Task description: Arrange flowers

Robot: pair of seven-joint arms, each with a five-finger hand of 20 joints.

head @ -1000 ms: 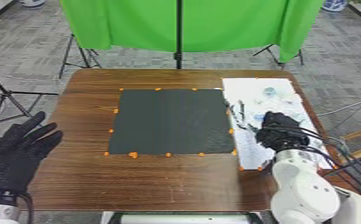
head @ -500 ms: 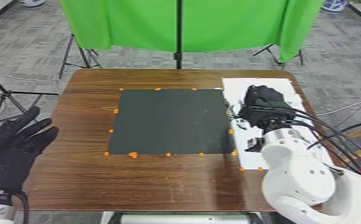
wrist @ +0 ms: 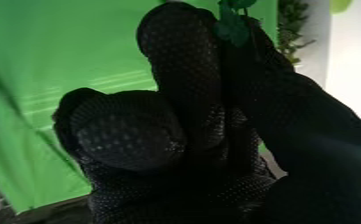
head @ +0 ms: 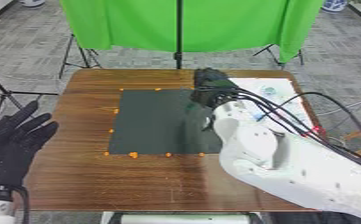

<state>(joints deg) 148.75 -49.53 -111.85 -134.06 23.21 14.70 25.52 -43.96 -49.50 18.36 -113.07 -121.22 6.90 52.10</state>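
Observation:
My right hand (head: 211, 82) is over the far right corner of the dark mat (head: 150, 125). In the right wrist view, the thumb and fingers of my right hand (wrist: 185, 65) pinch a sprig with green leaves (wrist: 233, 29). Some dark green (head: 191, 106) shows just beside the hand in the head view. The white sheet (head: 289, 104) on the right bears pale bluish pieces (head: 270, 91); my forearm covers its near part. My left hand (head: 9, 145) is at the table's left edge, fingers straight and spread, holding nothing.
Small orange markers (head: 134, 155) line the mat on the brown table (head: 114, 182). A green cloth (head: 239, 30) hangs beyond the far edge, with black stands on the floor. Loose cables run along my right arm.
My right hand has moved forward and left from the white sheet to the mat's far right corner, its arm now crossing the sheet. The left hand has shifted only slightly.

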